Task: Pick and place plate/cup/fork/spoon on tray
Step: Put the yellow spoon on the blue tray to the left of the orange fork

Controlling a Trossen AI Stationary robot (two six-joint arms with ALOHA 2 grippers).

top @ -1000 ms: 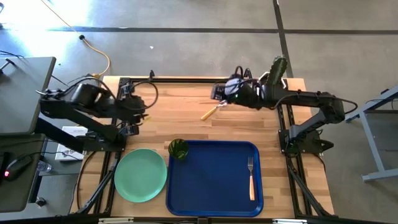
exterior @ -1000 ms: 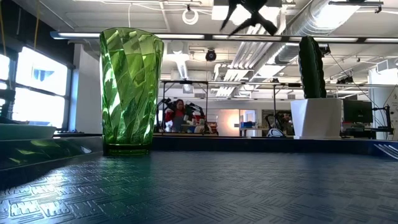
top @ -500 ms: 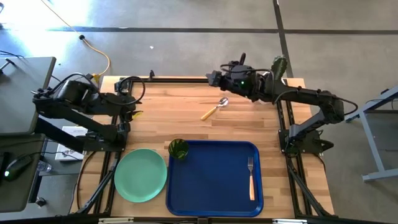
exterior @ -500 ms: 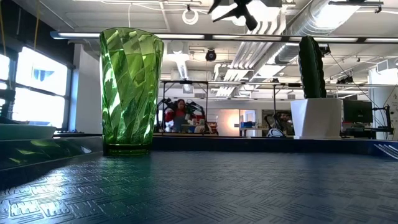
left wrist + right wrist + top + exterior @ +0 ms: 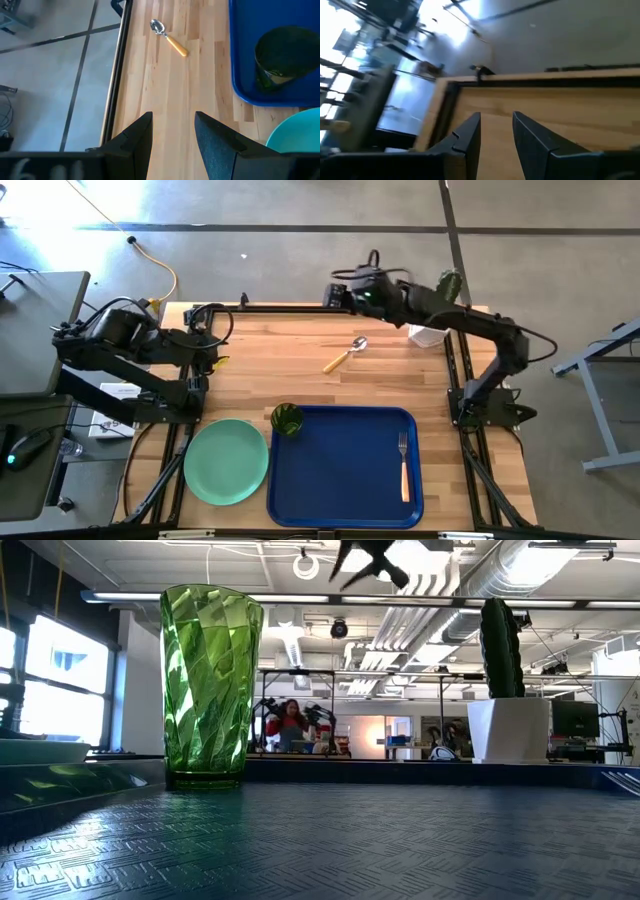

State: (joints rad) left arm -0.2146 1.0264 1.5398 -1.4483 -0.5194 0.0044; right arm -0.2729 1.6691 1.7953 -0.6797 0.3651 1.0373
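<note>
The big dark-blue plastic tray [image 5: 345,465] sits at the worktop's [image 5: 300,375] front edge. The see-through green cup [image 5: 287,419] stands in its back left corner, the orange-handled fork [image 5: 404,463] lies by its right rim. The round mint-green plate [image 5: 227,460] lies left of the tray, touching it. The shiny orange-handled spoon [image 5: 346,355] lies near the back edge (on bare wood). The right gripper [image 5: 331,293] hangs over the back edge — fingers a little apart, holding nothing. The left gripper [image 5: 222,352] waits at the left edge — fingers apart, holding nothing.
</note>
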